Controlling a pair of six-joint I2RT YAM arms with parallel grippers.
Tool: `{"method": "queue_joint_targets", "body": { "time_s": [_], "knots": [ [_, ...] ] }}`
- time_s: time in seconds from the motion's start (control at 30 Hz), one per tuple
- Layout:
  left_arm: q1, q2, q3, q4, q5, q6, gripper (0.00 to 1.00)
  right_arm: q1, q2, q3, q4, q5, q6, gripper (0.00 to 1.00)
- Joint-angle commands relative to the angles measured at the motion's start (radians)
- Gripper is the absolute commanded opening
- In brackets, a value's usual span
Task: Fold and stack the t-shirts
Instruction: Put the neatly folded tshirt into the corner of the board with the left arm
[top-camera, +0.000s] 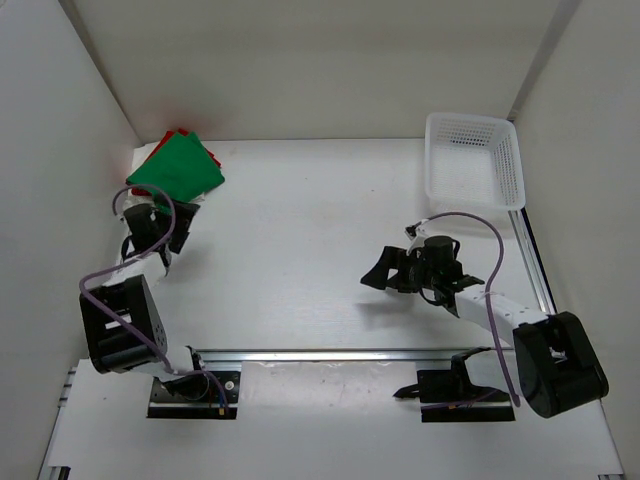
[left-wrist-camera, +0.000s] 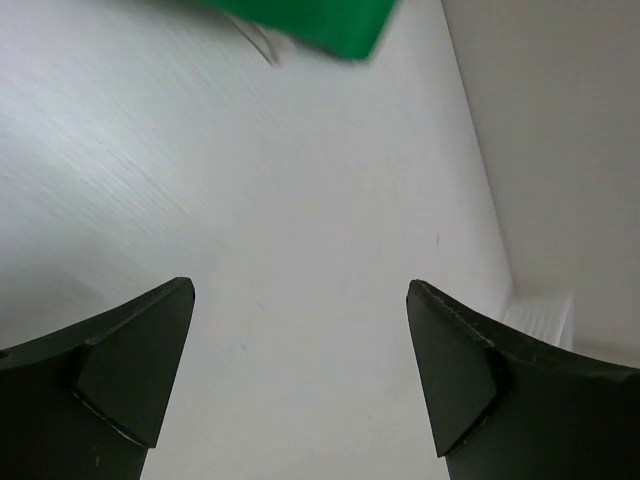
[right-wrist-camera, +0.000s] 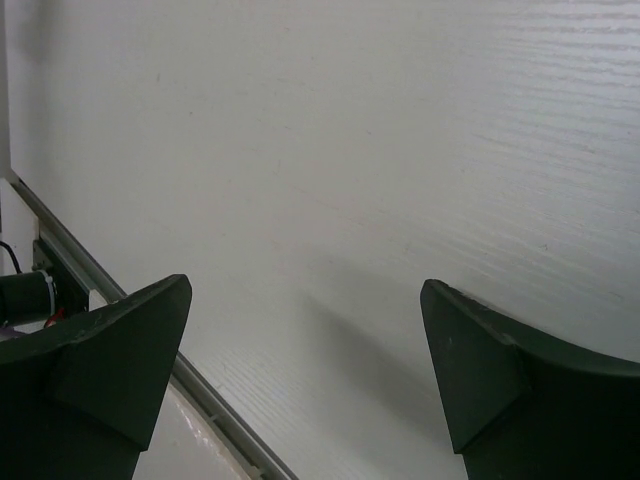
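Observation:
A folded green t-shirt (top-camera: 178, 165) lies at the back left of the table, on top of a red t-shirt (top-camera: 172, 134) of which only an edge shows. I can make out a bit of the white t-shirt under the green one. My left gripper (top-camera: 163, 222) hangs just in front of this stack, open and apart from it. In the left wrist view a green shirt corner (left-wrist-camera: 320, 20) shows at the top, and the left gripper (left-wrist-camera: 299, 290) holds nothing. My right gripper (top-camera: 378, 272) stands open over bare table at centre right, and the right wrist view shows the right gripper (right-wrist-camera: 305, 290) empty.
A white mesh basket (top-camera: 512, 170) stands at the back right corner. White walls close in the table on the left, back and right. A metal rail (top-camera: 340, 353) runs along the near edge, also seen as the rail (right-wrist-camera: 200, 390) in the right wrist view.

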Motion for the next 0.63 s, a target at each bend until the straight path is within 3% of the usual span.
{"method": "queue_joint_targets", "body": {
  "time_s": [0.0, 0.17, 0.4, 0.6],
  "knots": [
    [-0.123, -0.089, 0.001, -0.046, 0.078, 0.114, 0.99, 0.020, -0.004, -0.006, 0.008, 0.043, -0.029, 0.99],
    [-0.436, -0.133, -0.033, -0.167, 0.058, 0.263, 0.99, 0.032, -0.041, -0.058, 0.017, 0.089, -0.041, 0.99],
    [-0.786, -0.325, -0.309, -0.015, -0.007, 0.225, 0.99, -0.003, -0.062, -0.141, 0.103, 0.063, -0.035, 0.99],
    [-0.780, -0.351, -0.252, -0.106, -0.012, 0.288, 0.98, 0.017, -0.093, -0.135, 0.072, 0.089, -0.053, 0.99]
  ]
}}
